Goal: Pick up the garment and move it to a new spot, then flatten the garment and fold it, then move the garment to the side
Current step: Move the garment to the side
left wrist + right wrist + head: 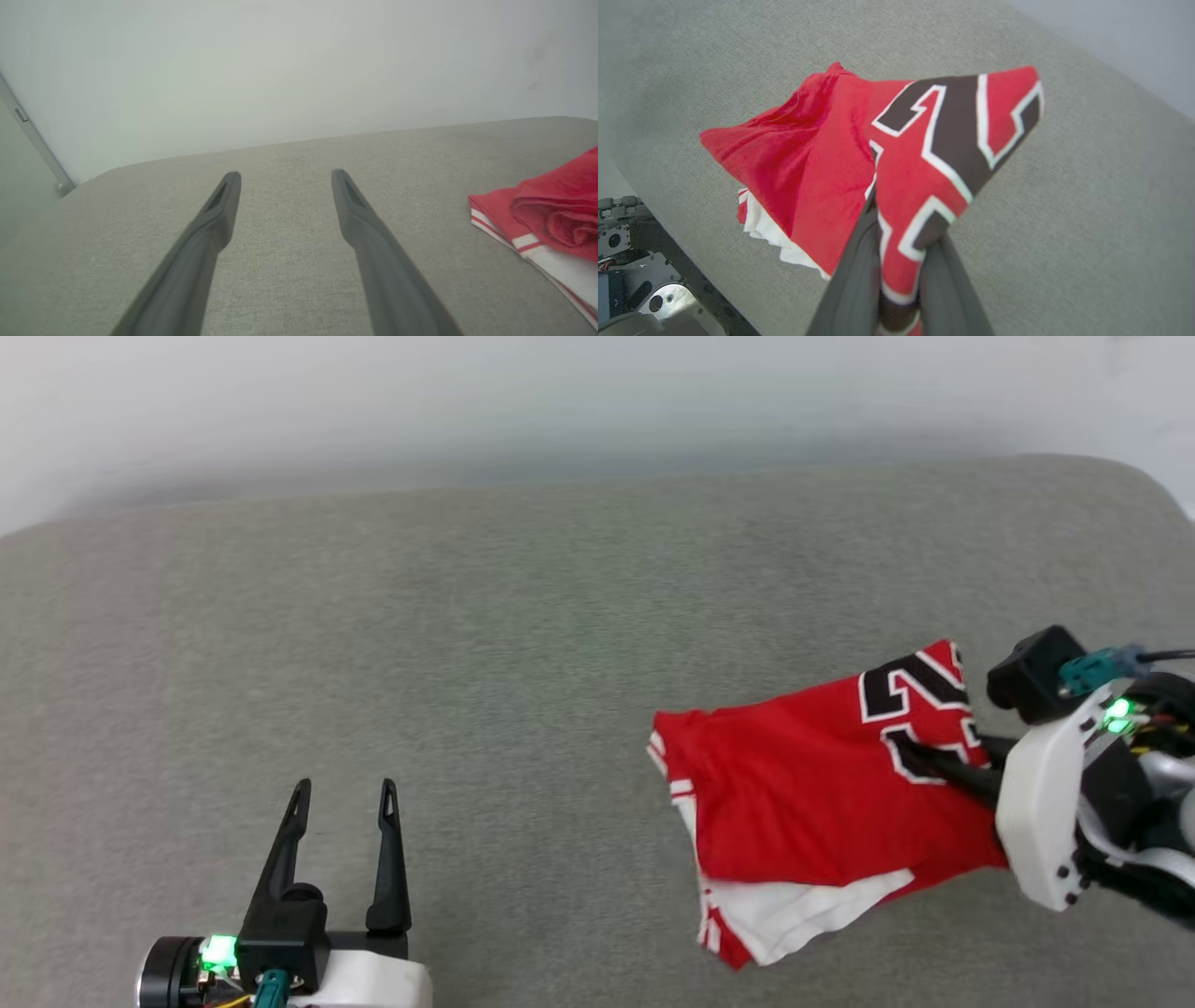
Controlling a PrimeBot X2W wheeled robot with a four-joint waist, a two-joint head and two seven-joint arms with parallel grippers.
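One finger of the right gripper [920, 758] shows on top of the garment [794, 803], which is pinched at its black number at the right side of the grey cushion [467, 644], while the left gripper [344, 791] is held spread wide over the cushion's front left.

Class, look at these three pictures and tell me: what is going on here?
A two-armed robot is working on a red and white garment that lies folded on a grey padded surface. Its right gripper is shut on the cloth by the black number, and that part looks lifted a little. The left gripper is open and holds nothing, well apart from the garment. The garment is already folded.
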